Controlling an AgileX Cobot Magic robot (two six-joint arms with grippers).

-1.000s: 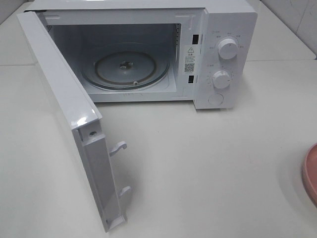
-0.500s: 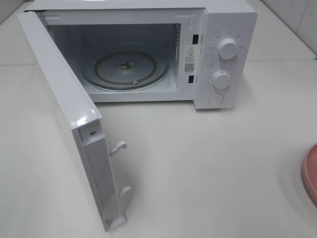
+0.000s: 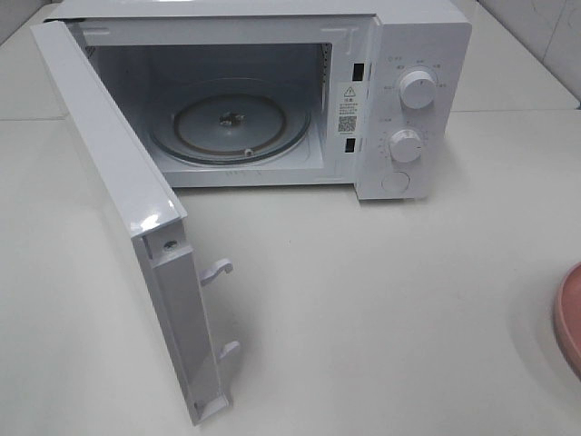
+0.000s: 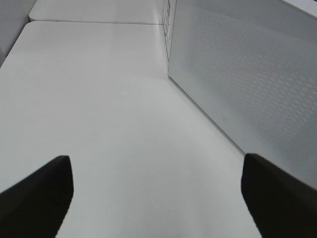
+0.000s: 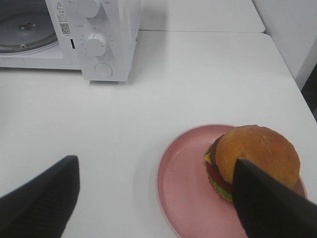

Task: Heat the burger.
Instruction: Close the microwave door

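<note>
Nothing has shifted over the last second: microwave (image 3: 272, 100) door (image 3: 118, 209) stands open, so we can load. We hold both grippers wide and empty, the right gripper (image 5: 156, 198) above the burger (image 5: 252, 161), which sits on its pink plate (image 5: 183, 188) at near right

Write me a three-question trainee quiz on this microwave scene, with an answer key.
1. True or false: the microwave door is shut.
2. What does the burger rest on: A) the glass turntable, B) the pink plate, C) the bare table?
3. Fill in: both the left gripper and the right gripper have jaws that are ____.

Key: 1 false; 2 B; 3 open, holding nothing.
</note>
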